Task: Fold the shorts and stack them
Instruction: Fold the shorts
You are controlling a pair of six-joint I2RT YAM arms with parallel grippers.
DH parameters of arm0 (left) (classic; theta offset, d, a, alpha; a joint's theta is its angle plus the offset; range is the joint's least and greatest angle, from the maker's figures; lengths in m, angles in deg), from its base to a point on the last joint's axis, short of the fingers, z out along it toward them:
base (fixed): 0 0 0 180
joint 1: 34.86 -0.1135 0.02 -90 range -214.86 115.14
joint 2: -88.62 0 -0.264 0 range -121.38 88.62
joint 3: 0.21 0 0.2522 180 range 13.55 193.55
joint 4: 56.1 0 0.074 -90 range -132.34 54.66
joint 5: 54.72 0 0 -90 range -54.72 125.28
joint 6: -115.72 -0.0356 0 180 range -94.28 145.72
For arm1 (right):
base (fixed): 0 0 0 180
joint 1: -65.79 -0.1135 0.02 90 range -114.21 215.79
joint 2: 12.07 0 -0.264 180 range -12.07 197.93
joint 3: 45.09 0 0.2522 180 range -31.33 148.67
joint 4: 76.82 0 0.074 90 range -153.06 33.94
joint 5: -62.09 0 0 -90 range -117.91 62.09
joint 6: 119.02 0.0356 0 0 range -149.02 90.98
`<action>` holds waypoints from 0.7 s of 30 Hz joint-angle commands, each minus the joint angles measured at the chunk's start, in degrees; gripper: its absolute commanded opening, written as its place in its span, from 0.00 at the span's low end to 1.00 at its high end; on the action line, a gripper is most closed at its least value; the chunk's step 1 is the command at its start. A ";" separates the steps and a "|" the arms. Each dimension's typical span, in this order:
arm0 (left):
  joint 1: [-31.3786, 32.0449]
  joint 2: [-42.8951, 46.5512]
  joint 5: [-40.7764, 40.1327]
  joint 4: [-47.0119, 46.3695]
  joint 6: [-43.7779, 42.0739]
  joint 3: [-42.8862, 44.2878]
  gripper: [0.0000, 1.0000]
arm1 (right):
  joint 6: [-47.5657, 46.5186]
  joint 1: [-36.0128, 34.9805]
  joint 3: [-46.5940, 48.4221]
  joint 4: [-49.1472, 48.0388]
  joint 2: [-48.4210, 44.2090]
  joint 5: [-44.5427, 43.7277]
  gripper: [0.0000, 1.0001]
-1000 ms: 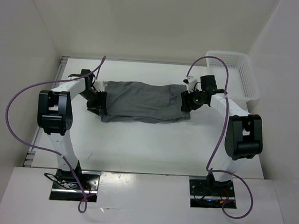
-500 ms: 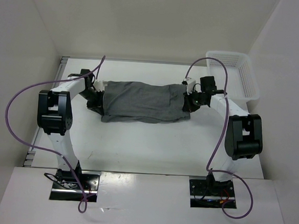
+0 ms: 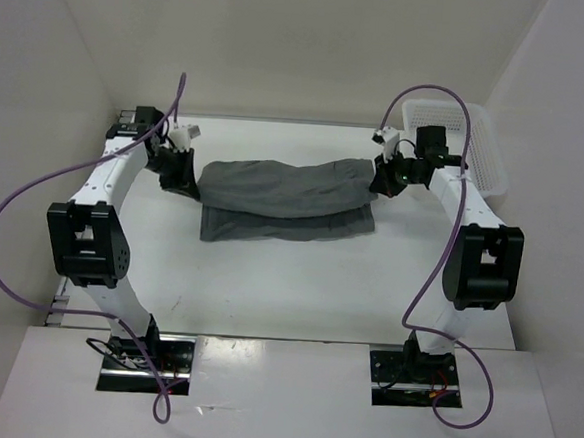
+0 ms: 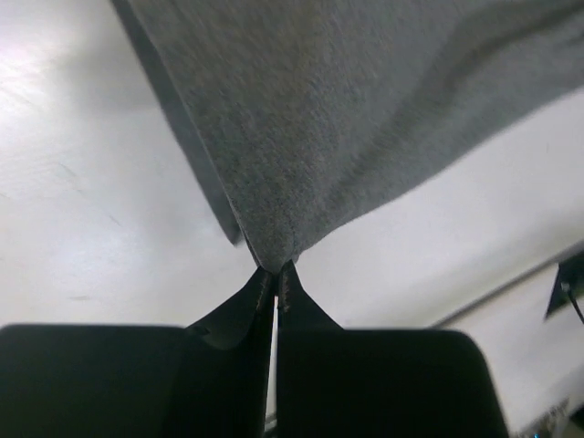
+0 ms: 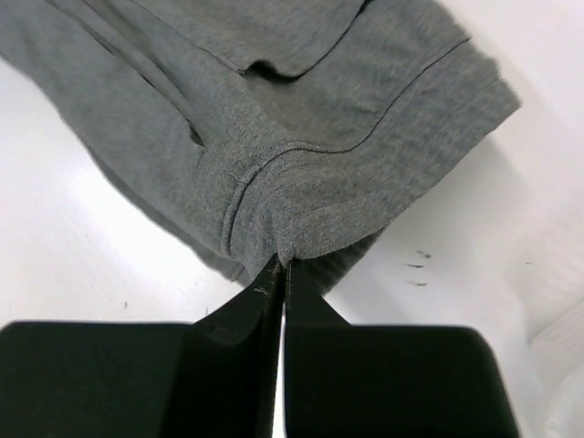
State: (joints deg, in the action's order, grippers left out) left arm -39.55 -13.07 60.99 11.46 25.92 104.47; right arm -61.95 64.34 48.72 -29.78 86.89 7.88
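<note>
The grey shorts (image 3: 279,193) stretch across the middle of the white table. Their upper layer hangs lifted between both arms, while the lower part lies flat. My left gripper (image 3: 188,177) is shut on the left end of the shorts (image 4: 301,137), the cloth pinched at its fingertips (image 4: 265,278). On the other side, my right gripper (image 3: 380,177) is shut on the right end of the shorts (image 5: 301,173), at a hemmed edge. Both pinched corners are raised off the table.
A white mesh basket (image 3: 477,152) stands at the back right, close to the right arm. White walls close in the table on the left, back and right. Purple cables loop over both arms.
Both grippers have shut on the ends of the shorts and risen toward the back. The top layer has lifted off the table and sags between them.
</note>
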 commanded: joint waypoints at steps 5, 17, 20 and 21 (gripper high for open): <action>3.54 -0.25 -0.39 4.92 -0.21 -17.22 0.00 | -11.45 0.14 -8.14 5.75 -0.70 -2.82 0.00; 4.07 -6.68 -5.68 -2.47 -0.21 -20.43 0.00 | -6.63 0.14 -14.40 -3.91 -0.08 -11.53 0.06; 4.07 -7.20 -6.99 -2.47 -0.21 -21.13 0.06 | -3.99 0.14 -14.92 -4.71 0.45 -11.53 0.46; 4.07 -7.21 -6.99 -2.47 -0.21 -21.13 0.13 | -3.99 0.14 -14.92 -5.32 0.45 -11.53 0.55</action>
State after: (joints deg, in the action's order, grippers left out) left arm -35.36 -20.08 55.70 8.73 25.92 82.46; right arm -67.65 64.34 34.36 -30.62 87.02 -1.49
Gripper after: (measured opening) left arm 0.096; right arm 0.479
